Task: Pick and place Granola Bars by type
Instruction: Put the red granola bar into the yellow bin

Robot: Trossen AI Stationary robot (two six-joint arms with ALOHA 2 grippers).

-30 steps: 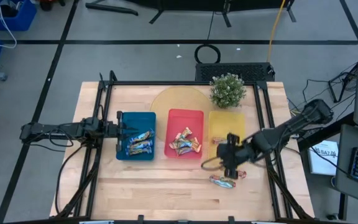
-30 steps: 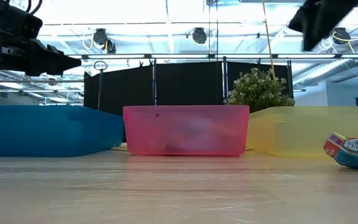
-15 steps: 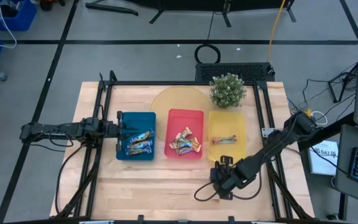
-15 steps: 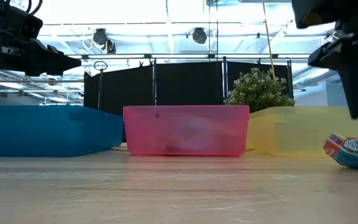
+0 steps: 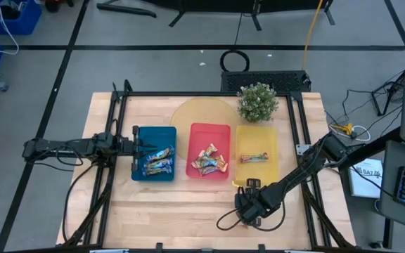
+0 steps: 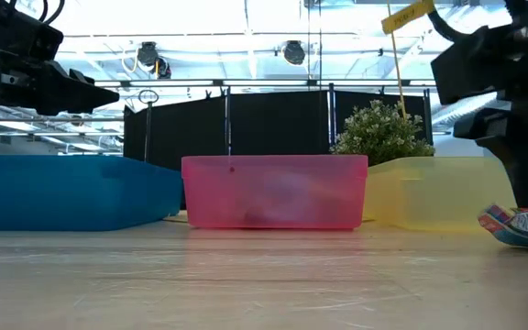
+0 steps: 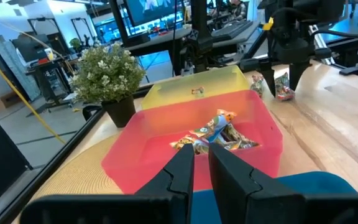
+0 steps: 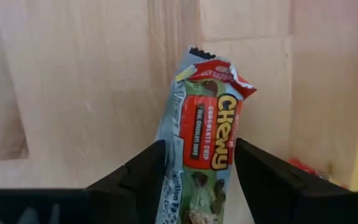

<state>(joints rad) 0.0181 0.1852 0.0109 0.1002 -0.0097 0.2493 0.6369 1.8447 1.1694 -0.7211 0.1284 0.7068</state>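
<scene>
The right pincer (image 8: 196,180) is spread around a red-green bar (image 8: 205,152) near the yellow tray (image 5: 256,137); it could be pushed away.

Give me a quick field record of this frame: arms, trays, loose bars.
right gripper: low over the table's near edge, fingers open either side of a red-and-pale-blue "Chewy" wrapped bar
left gripper: waiting over the blue rectangular tray
blue tray: several blue-yellow bars
red rectangular tray: a pile of bars
yellow rectangular tray: one bar
backdrop: small potted plant
</scene>
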